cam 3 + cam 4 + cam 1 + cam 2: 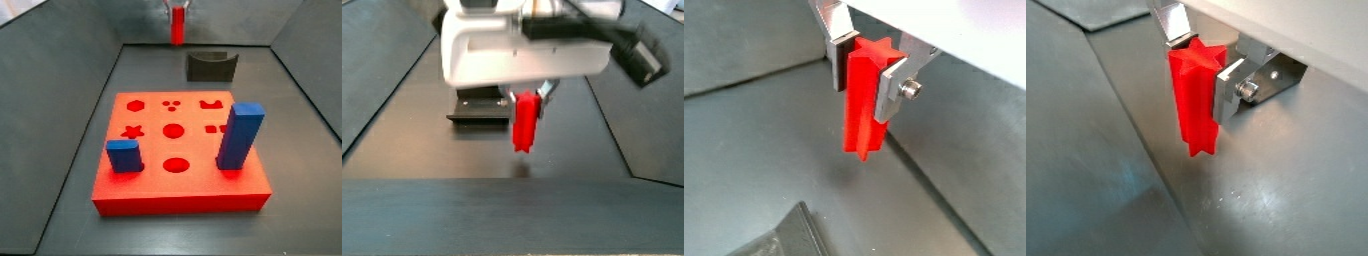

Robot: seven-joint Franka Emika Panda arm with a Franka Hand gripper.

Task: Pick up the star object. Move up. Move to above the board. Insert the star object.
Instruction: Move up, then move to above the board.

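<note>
Star object (862, 100) hangs upright, clear of the grey floor (764, 150); both wrist views show its lower end free, shadow beneath. I see the gripper (1204, 62) pinching its upper end, silver fingers (894, 86) pressed against opposite sides. In a side view the star object (177, 25) sits at the far end of the enclosure, beyond the fixture (210, 66). The board (174, 150) lies nearer the camera, well apart from the peg, carrying a tall blue block (239, 137) and a short blue block (123, 156). Star-shaped hole (132, 131) open.
</note>
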